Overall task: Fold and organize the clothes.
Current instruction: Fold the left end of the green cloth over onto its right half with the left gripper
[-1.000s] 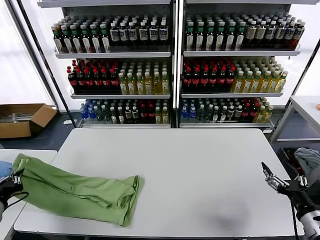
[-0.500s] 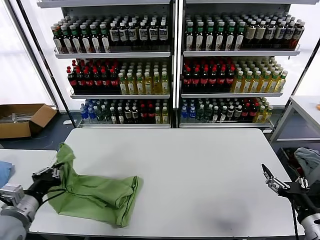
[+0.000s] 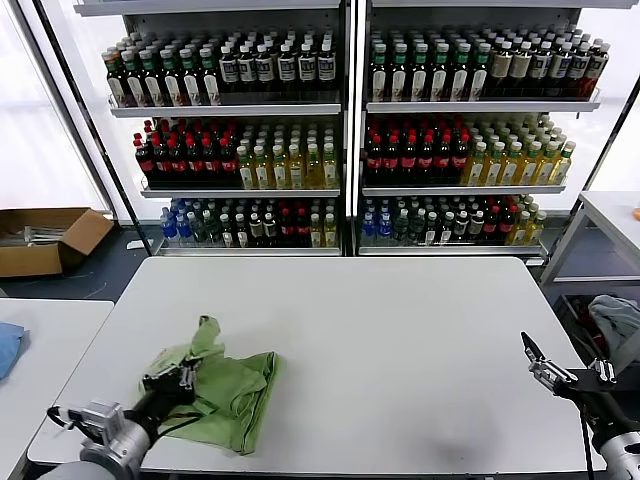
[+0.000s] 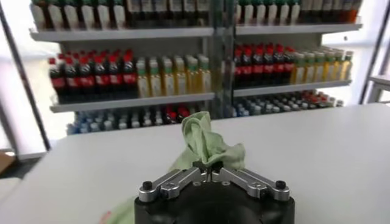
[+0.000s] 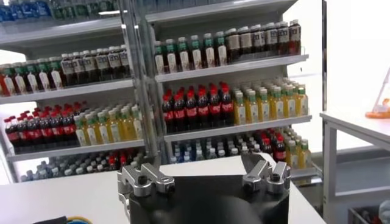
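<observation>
- the light green shirt point(image 3: 225, 392) lies bunched on the white table point(image 3: 400, 340), near the front edge toward the front-left corner, its cloth folded over itself in a loose heap.
- the left gripper point(image 3: 180, 378) sits over the shirt's left part, its fingers pinched tight together on a fold of the green cloth.
- a tuft of that cloth stands up just past the left gripper's fingertips; the left wrist view shows the left gripper point(image 4: 208, 171) clamped on the shirt point(image 4: 207, 143), with the crumpled peak rising above the closed fingers.
- the rest of the shirt spreads flat on the tabletop to the right of the left gripper, its right edge roughly level with the table's middle-left.
- the right gripper point(image 3: 535, 362) hovers at the table's right edge near the front-right corner, well apart from the shirt, fingers spread wide with nothing between them.
- the right wrist view shows the right gripper point(image 5: 204, 176) with both fingers standing apart and empty.
- shelves of bottles point(image 3: 340, 130) stand behind the table's far edge.
- a cardboard box point(image 3: 45, 238) sits on the floor to the far left.
</observation>
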You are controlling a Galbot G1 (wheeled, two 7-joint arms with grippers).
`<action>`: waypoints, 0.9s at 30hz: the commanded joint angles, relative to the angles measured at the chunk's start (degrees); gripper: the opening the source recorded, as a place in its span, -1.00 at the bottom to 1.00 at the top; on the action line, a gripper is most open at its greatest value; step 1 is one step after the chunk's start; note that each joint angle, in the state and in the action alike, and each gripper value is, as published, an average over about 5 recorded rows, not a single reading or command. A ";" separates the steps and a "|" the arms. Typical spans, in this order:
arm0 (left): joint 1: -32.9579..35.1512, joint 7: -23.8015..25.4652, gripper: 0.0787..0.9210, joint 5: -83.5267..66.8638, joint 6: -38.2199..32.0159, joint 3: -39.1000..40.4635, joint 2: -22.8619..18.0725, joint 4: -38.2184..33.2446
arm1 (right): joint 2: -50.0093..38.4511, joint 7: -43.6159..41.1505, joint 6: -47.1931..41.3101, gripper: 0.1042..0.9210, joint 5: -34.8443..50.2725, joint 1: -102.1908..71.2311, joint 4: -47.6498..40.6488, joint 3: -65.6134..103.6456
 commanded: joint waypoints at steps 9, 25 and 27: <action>-2.03 0.36 -0.74 9.09 -1.60 19.19 -5.02 7.59 | 0.54 -0.08 0.05 0.76 -0.50 -0.05 -0.23 -0.30; 1.36 -1.68 0.41 -10.18 1.30 -8.32 2.91 -4.26 | 1.57 -0.47 0.77 0.76 -0.80 -0.88 -0.39 -0.37; 0.86 -1.60 0.56 -11.71 1.64 -14.44 4.93 0.05 | 1.74 -0.61 1.00 0.76 -0.95 -1.27 -0.34 -0.59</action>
